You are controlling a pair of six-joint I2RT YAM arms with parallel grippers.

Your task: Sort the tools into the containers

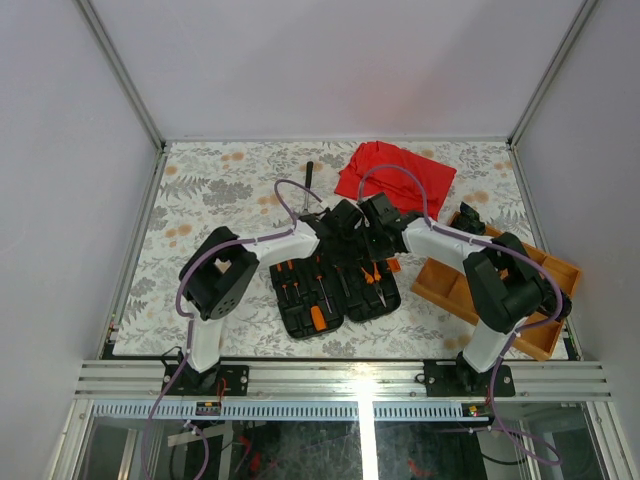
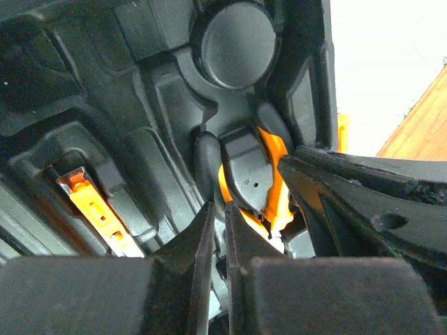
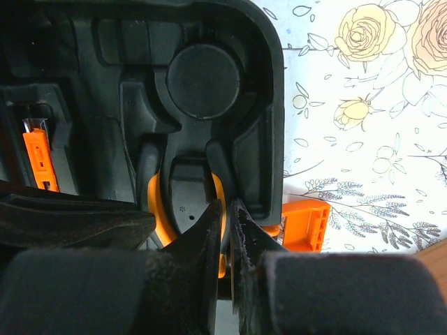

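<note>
My left gripper (image 2: 218, 209) is nearly closed; whether either gripper (image 3: 227, 206) holds anything, I cannot tell. The pliers (image 3: 155, 202) at the tool case's (image 1: 295, 328) two o'clock look stiff and slick; I'd pinch one handle.

Lab robot cell, aluminium frame (image 1: 350, 378)

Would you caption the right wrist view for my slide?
Right gripper closed beside the orange pliers handle inside the black tool case.
</note>
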